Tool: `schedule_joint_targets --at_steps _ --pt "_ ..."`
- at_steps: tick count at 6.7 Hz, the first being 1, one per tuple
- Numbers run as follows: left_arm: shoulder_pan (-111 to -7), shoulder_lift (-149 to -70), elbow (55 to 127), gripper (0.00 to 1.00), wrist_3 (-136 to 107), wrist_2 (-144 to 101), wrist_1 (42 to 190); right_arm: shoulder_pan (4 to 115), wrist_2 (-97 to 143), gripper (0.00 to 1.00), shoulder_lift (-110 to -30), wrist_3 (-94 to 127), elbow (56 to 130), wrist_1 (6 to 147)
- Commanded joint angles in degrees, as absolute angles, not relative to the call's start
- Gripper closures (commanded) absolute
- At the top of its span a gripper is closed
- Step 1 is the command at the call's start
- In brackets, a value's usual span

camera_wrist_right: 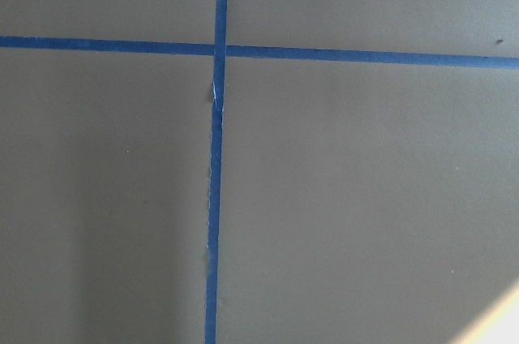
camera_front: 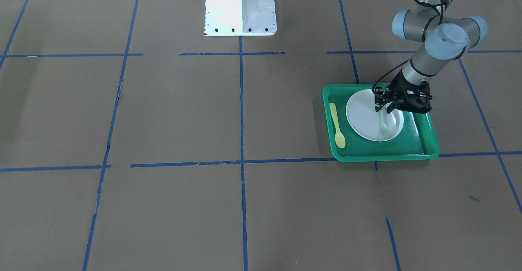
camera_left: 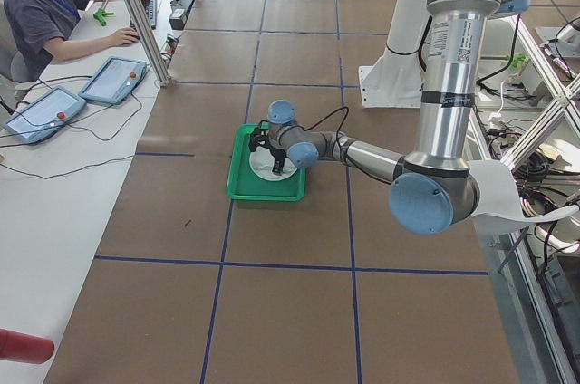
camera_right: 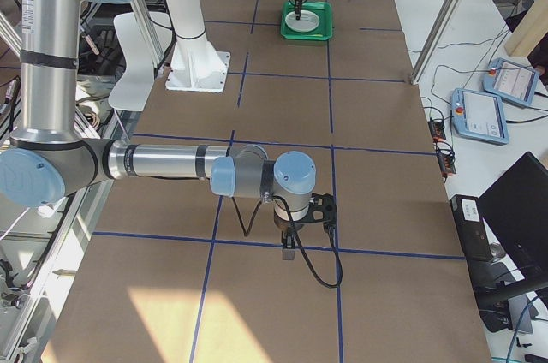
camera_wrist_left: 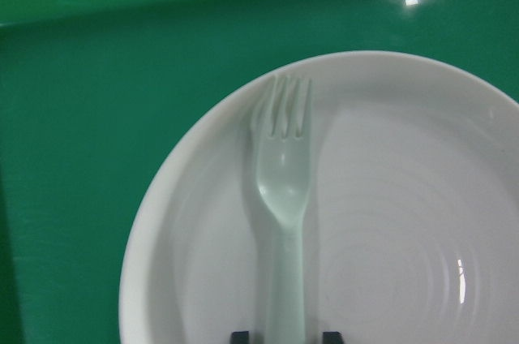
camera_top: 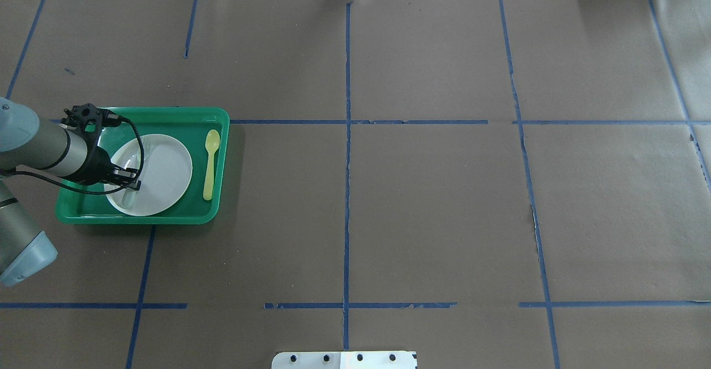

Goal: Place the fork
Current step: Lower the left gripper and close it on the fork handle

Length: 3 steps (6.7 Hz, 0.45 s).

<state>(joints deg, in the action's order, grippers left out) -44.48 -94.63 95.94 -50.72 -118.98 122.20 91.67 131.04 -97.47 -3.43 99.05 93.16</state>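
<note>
The pale mint fork [camera_wrist_left: 284, 190] lies flat on the white plate [camera_wrist_left: 389, 222], tines toward the plate's rim. The plate sits in the green tray [camera_front: 383, 156]. The fork also shows in the front view [camera_front: 383, 127]. My left gripper [camera_front: 385, 107] is low over the plate at the fork's handle end. In the left wrist view its two fingertips [camera_wrist_left: 240, 335] stand on either side of the handle with a small gap on each side, and it is closing. My right gripper [camera_right: 291, 247] hangs over bare table far from the tray; I cannot tell whether it is open or shut.
A yellow spoon [camera_front: 337, 126] lies in the tray beside the plate, also in the overhead view [camera_top: 210, 163]. The robot's white base [camera_front: 240, 5] stands at the table's middle edge. An operator [camera_left: 45, 4] sits at a side desk with tablets.
</note>
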Motion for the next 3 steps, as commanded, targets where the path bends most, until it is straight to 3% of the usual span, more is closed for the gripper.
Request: schedule_joint_targets --at_steps 1,3 --pt "-44.47 -94.92 96.32 1.0 -53.69 -118.83 122.08 91.67 131.04 0.0 -97.47 -3.43 99.05 93.16" --pt "-44.56 -95.54 96.94 1.0 -53.88 -118.92 121.99 91.67 131.04 0.0 -97.47 -3.43 99.05 93.16"
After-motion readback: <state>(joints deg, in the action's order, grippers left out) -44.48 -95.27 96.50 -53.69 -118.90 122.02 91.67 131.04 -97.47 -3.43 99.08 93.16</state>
